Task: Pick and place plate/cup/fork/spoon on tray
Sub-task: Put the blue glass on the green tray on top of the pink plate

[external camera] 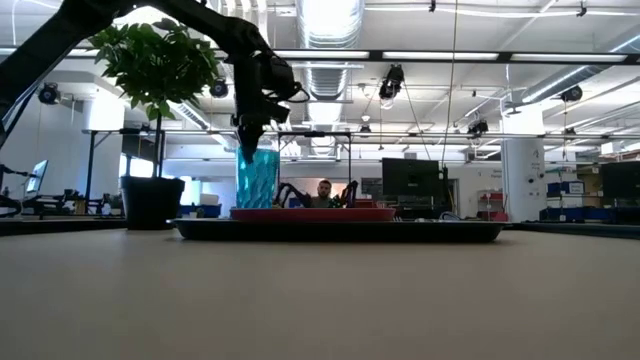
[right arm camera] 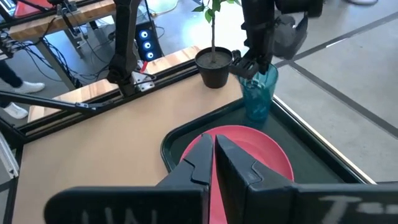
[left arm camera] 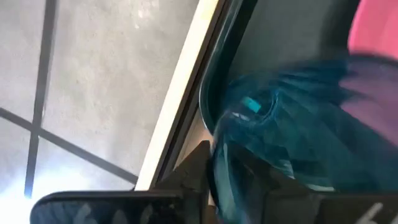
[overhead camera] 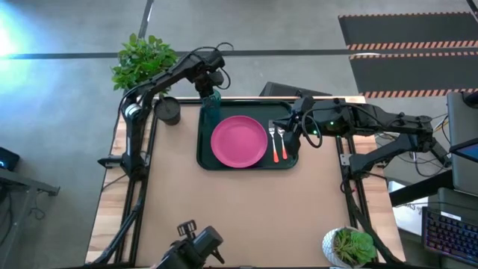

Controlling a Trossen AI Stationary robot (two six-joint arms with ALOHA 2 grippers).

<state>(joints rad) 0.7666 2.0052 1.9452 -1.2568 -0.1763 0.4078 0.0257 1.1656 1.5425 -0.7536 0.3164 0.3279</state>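
On my table I count one tray [overhead camera: 203, 153], dark with a raised rim, holding one pink plate [overhead camera: 239, 141], one teal cup [overhead camera: 211, 107], one fork [overhead camera: 273, 142] and one spoon [overhead camera: 282, 143]. My left gripper [overhead camera: 208, 93] pinches the cup's rim, the cup standing upright at the tray's far left corner. My right gripper [right arm camera: 214, 152] hangs with its fingers nearly together over the tray's right end, by the cutlery. Just outside the tray, one dark plant pot [overhead camera: 168, 111] stands near the cup. A second potted plant [overhead camera: 350, 247] sits at the near right corner.
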